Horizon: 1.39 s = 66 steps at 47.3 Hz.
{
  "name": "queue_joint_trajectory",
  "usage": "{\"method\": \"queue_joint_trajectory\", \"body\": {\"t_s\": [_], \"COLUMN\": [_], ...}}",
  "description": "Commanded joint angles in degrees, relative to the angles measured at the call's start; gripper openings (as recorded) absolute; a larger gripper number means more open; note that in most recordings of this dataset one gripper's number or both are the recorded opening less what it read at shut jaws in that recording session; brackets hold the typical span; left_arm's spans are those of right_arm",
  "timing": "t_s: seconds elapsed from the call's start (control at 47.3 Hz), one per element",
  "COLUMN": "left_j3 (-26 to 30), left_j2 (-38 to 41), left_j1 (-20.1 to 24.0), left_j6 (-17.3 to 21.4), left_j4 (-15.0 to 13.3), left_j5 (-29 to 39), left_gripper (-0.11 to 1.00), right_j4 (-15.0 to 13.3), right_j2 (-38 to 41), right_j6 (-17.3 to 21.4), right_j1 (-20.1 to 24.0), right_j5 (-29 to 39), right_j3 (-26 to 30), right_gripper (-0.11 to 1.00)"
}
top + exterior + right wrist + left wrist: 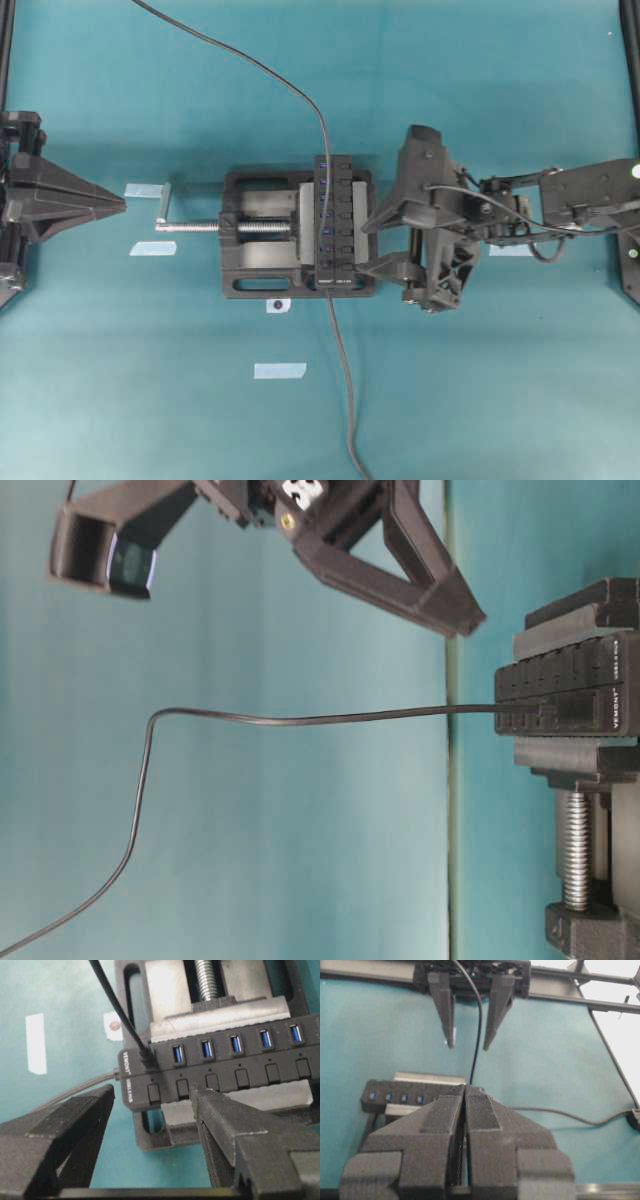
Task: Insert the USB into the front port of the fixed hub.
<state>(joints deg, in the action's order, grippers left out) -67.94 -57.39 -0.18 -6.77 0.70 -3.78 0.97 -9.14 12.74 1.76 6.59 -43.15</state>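
Your USB [146,1057] sits plugged into the end port of the fixed hub [225,1067], the port right beside the white print. That print reads "VEMONT" along the end face; a second, smaller line of print runs under it, reading "USB3.0 HUB". In the table-level view the same word shows on the hub's end [617,705], and the cable [300,718] runs level away from the hub before it drops and curves off.

The hub lies clamped in the black vise [255,285], whose silver screw [195,227] and crank stick out on the side away from your right arm. From above, the cable [322,130] passes over the hub and ends at the port beside its print.

Your right gripper [152,1110] stands just beside the hub on the button side, fingers spread wide, holding nothing; one fingertip [200,1095] overlaps the button row in the wrist view, though you cannot tell whether it touches. Your left gripper [118,205] rests well apart from the vise, beyond the crank, its fingers pressed together with nothing between them.

Strips of pale tape [280,371] lie on the teal table [480,400] around the vise, and a small dark dot on a white patch [277,305] sits just beside the vise near the printed end of the hub.
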Motion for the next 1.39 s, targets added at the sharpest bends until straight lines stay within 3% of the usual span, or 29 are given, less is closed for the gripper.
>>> {"method": "queue_joint_trajectory", "body": {"t_s": [0.0,0.401,1.373], "left_j3": [0.70,0.70,0.62], "left_j2": [0.18,0.00,0.09], "left_j1": [-0.09,0.00,-0.09], "left_j6": [0.09,0.09,0.00], "left_j4": [0.09,0.09,0.00], "left_j5": [-0.62,-0.62,-0.62], "left_gripper": [0.00,0.00,0.00], "right_j4": [0.00,0.00,0.00], "right_j2": [-2.20,-4.13,-0.88], "right_j6": [0.35,0.53,0.53], "right_j1": [0.09,0.09,0.79], "right_j5": [-1.32,-6.15,-9.49], "right_j3": [-0.09,-3.25,-3.25], "right_gripper": [0.68,0.68,0.68]}}
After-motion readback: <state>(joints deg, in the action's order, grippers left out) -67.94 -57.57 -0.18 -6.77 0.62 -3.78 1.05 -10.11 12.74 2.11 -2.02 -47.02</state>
